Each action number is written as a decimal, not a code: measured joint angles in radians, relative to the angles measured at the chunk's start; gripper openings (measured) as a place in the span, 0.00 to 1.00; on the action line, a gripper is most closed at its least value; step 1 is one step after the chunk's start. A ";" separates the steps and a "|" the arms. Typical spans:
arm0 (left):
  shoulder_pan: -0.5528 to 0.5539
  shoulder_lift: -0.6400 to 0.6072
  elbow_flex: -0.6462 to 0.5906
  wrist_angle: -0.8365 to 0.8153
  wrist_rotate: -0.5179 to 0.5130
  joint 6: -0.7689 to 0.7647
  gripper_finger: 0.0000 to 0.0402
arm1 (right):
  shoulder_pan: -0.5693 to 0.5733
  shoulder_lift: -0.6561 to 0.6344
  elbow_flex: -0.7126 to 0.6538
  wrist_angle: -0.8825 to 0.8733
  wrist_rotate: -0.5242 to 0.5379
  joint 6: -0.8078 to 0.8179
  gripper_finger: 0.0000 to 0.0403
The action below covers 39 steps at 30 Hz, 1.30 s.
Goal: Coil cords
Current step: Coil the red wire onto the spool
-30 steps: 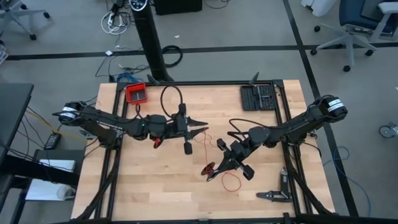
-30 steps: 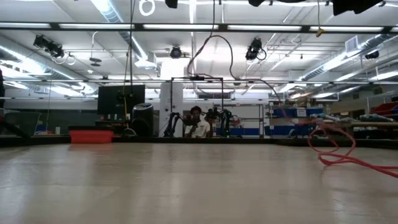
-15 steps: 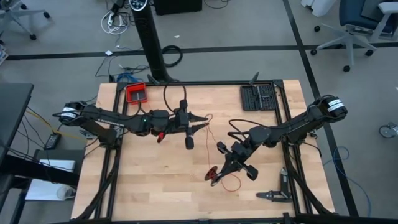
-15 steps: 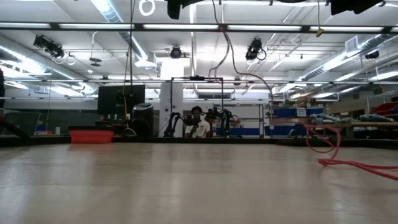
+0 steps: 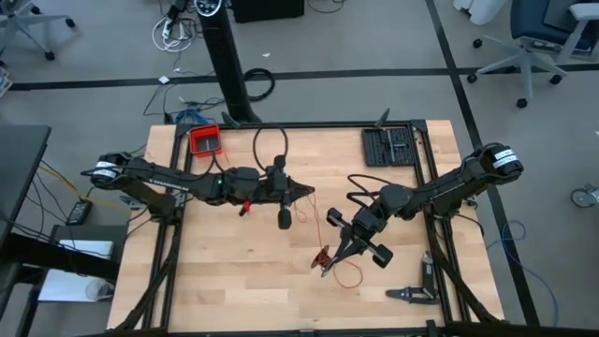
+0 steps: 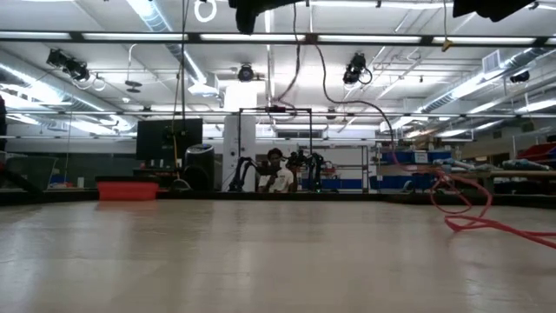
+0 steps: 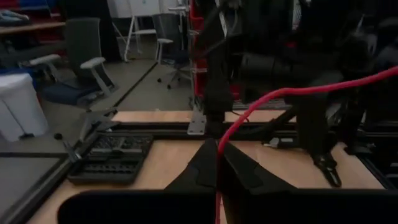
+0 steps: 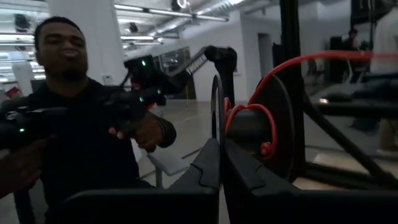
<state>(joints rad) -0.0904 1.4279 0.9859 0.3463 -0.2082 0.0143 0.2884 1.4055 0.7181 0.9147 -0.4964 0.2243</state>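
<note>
A thin red cord runs through the air between my two grippers, and its slack loops lie on the wooden table. The low view shows those loops at the right. My left gripper is level above the table's middle, shut on the cord's upper stretch. My right gripper is nearer the front edge, shut on the rim of a spool of the cord. My left gripper pinches a single strand of the cord between its two fingertips, coming at it level from the table's left. From the tips the cord rises and curves away in the air, clear of the table. My right gripper holds the rim of the cord's spool at its fingertips, slanting in from the table's right. Its own fingers hide the place of contact in the wrist view. Red loops stand just past the tips, and the free end trails down onto the table.
A red tray sits at the far left and a black tool tray at the far right. A dark tool lies at the near right corner. A person holding controllers shows beyond the table.
My left gripper has gone a little toward the table's right edge and has shut on the cord; a second ago its fingers stood slightly apart. My right gripper has kept shut on the spool's rim and tipped slightly.
</note>
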 joint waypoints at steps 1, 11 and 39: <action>0.000 0.005 0.000 -0.008 0.003 -0.010 0.02 | -0.003 0.000 0.000 0.014 -0.009 0.000 0.01; -0.001 0.097 0.000 0.044 0.075 -0.053 0.01 | -0.036 0.000 0.000 0.157 -0.085 -0.039 0.01; -0.049 0.016 -0.001 -0.096 0.261 -0.148 0.21 | -0.044 -0.068 0.000 0.174 0.000 -0.182 0.01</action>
<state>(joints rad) -0.1398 1.4442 0.9848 0.2500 0.0525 -0.1335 0.2447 1.3374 0.7181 1.0886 -0.4968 0.0420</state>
